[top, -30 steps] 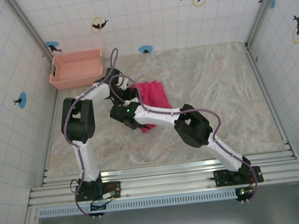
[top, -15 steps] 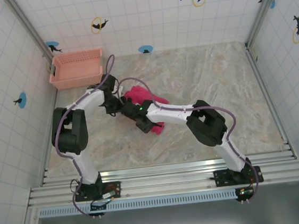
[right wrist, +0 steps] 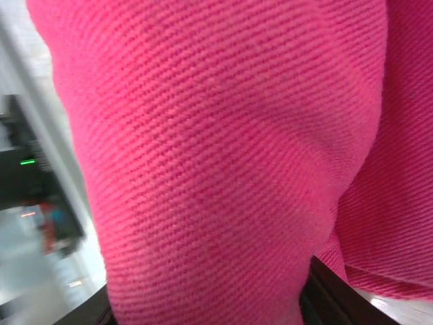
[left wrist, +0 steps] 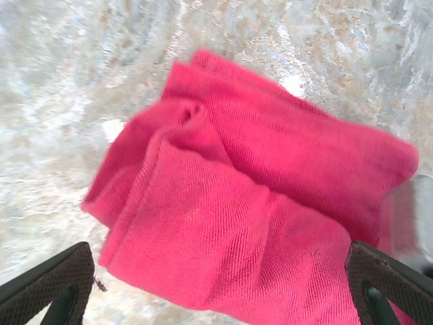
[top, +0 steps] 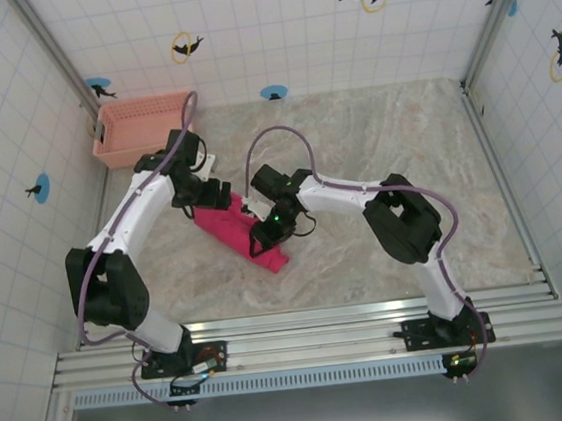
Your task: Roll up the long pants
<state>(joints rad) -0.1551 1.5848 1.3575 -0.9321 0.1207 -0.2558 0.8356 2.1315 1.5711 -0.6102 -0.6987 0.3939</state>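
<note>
Top external view: bright magenta-pink soft cloth long pants point(top: 233, 228) lie diagonally on the worktop point(top: 406, 157). My left gripper point(top: 211, 196) is spread wide above their far-left end. My right gripper point(top: 266, 234) is at the near-right end; I cannot tell its grip.

The overhead camera looks steeply down from behind the arm bases point(top: 181, 360) at 6 o'clock, with the far wall point(top: 272, 30) at 12. The left wrist camera faces down close above the pants point(top: 228, 228). The right wrist camera nearly touches them. All three views share that cloth.

Long pants point(right wrist: 223, 156) cut off at three edges; surroundings blurred.
</note>
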